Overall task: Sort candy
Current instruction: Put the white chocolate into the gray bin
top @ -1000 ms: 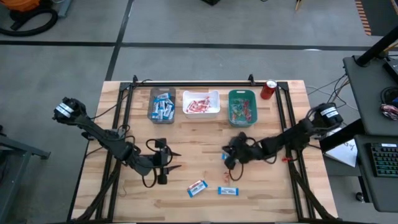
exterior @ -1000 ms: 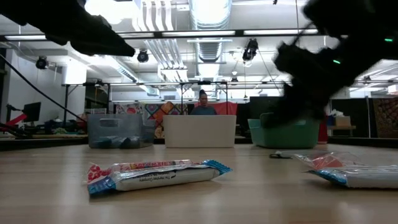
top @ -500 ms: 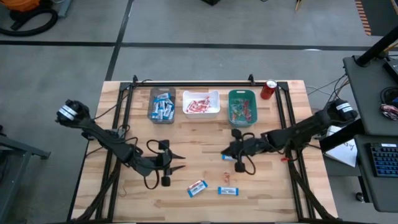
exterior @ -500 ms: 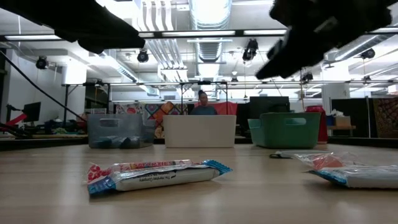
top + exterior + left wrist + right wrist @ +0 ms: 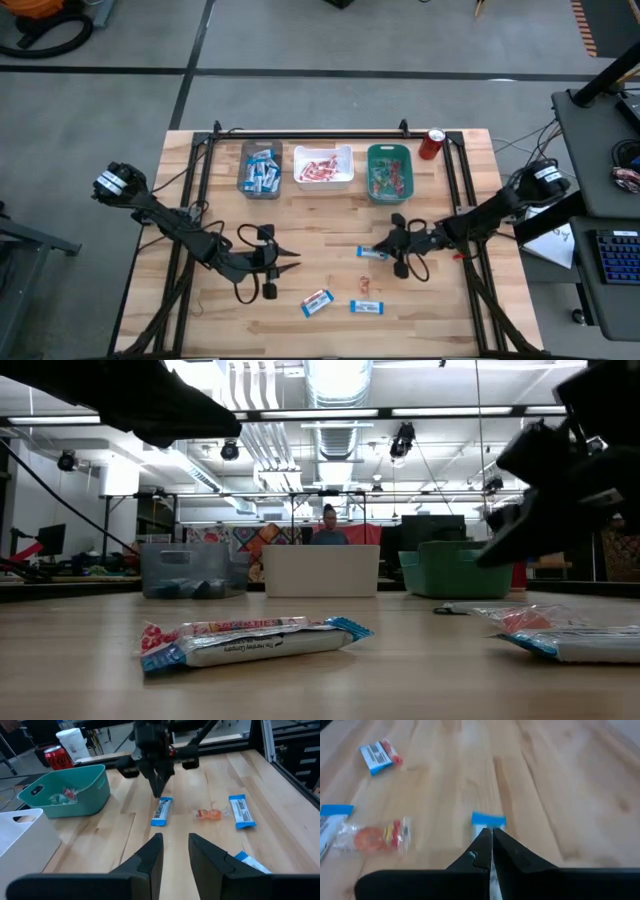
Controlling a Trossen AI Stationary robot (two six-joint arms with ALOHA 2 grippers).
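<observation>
Now the right gripper [image 5: 387,249] stands just over a blue-and-white bar [image 5: 371,253] at mid counter [image 5: 450,310], fingers pressed together, probably to pinch it. The left gripper [image 5: 288,262] waits left, fingers slightly spread. Other candy [image 5: 317,302] lies nearer.

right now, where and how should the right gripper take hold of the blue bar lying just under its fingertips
Grip the blue bar across its narrow width near the middle, coming straight down from above: it lies flat on the table, so only its long edges offer a pinch. The right gripper sits over one end with fingers together; it would likely need to open first.
</observation>
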